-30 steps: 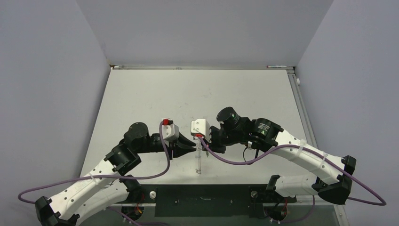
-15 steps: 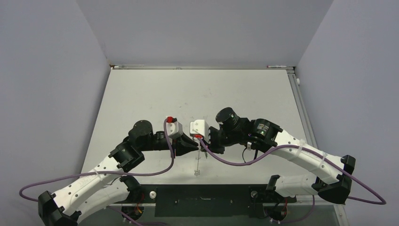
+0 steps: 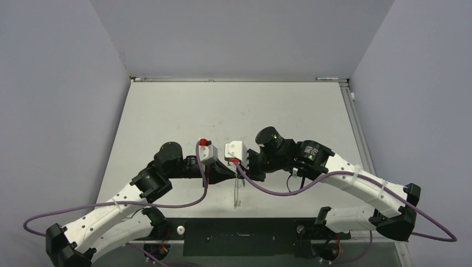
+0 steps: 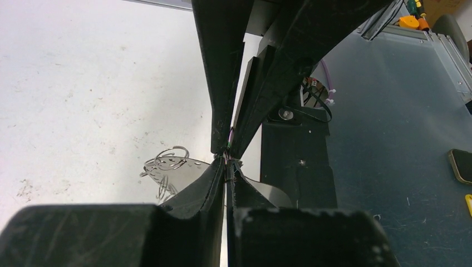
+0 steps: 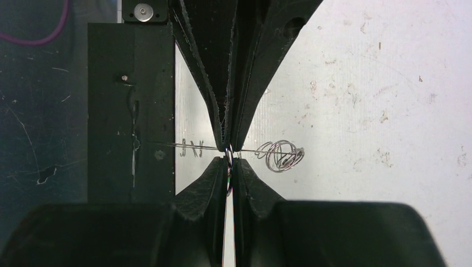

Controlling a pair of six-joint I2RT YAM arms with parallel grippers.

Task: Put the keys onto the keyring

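The keyring (image 3: 237, 193) hangs edge-on over the table's near part, between both arms. In the left wrist view it is a flat grey plate (image 4: 183, 175) with small wire loops (image 4: 170, 158) on its rim. My left gripper (image 3: 232, 174) is shut, its tips (image 4: 226, 162) pinching the keyring's rim. My right gripper (image 3: 240, 173) meets it tip to tip and is shut on the key (image 5: 229, 178), a tiny loop with a green glint wedged between its pads. From the right wrist the keyring is a thin line with wire loops (image 5: 283, 155) at one end.
The black mounting plate (image 3: 239, 236) lies at the table's near edge, directly below the hanging keyring. Purple cables (image 3: 167, 207) trail from both wrists. Off the table, a phone (image 4: 459, 166) lies on a dark surface. The pale table top (image 3: 234, 111) stretches behind the arms.
My left gripper moved right toward the right gripper and closed from part open to shut at the keyring's rim. The right gripper stayed shut in place.
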